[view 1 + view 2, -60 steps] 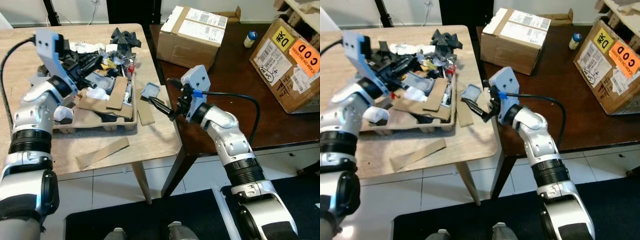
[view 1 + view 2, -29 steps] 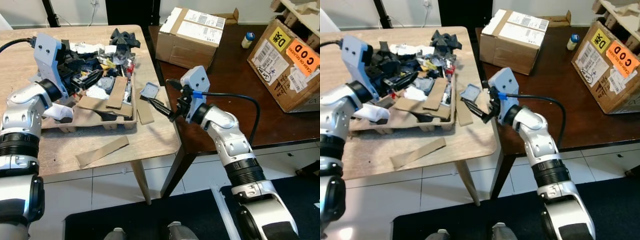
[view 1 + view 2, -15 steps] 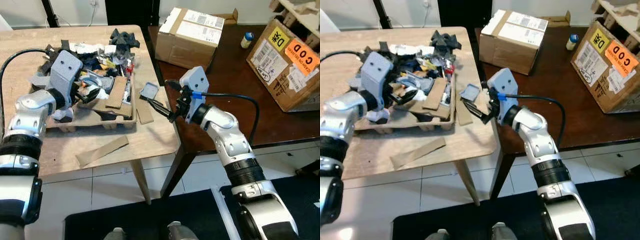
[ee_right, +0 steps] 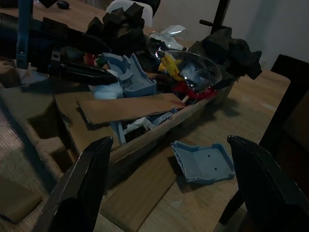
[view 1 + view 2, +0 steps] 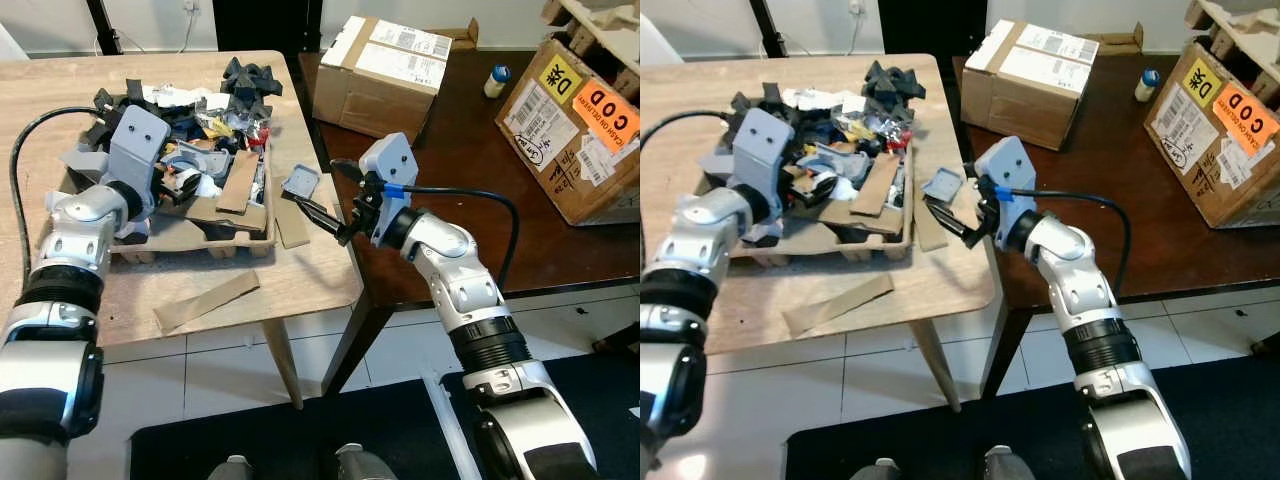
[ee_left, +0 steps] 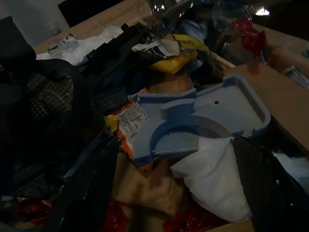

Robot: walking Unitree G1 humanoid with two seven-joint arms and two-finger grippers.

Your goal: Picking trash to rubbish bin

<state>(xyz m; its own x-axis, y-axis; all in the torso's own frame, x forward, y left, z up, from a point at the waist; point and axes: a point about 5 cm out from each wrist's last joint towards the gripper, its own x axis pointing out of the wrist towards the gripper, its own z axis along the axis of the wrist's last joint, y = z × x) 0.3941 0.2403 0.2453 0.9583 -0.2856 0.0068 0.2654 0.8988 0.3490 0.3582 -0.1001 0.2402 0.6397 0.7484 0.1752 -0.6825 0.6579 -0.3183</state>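
A cardboard tray [image 5: 205, 240] on the wooden table [image 5: 40, 120] holds a heap of trash [image 5: 205, 110]: black scraps, wrappers, cardboard, plastic. My left gripper [image 5: 188, 186] is low in that heap and open. In the left wrist view, its fingers [image 6: 91, 188] flank a blue moulded plastic piece [image 6: 203, 121] and white paper [image 6: 212, 179]. My right gripper [image 5: 312, 195] hovers open at the table's right edge, just right of a small blue plastic piece [image 5: 300, 181], which also lies ahead of it in the right wrist view [image 4: 203, 162].
Two cardboard strips lie loose, one beside the tray [image 5: 290, 225] and one near the front edge [image 5: 205, 300]. A dark table [image 5: 470, 170] to the right carries two shipping boxes [image 5: 385, 65] [image 5: 575, 120] and a small bottle [image 5: 497, 78]. White tiled floor lies below.
My left arm has come down from above the heap, and its gripper now sits among the trash in the tray. The right arm has stayed put.
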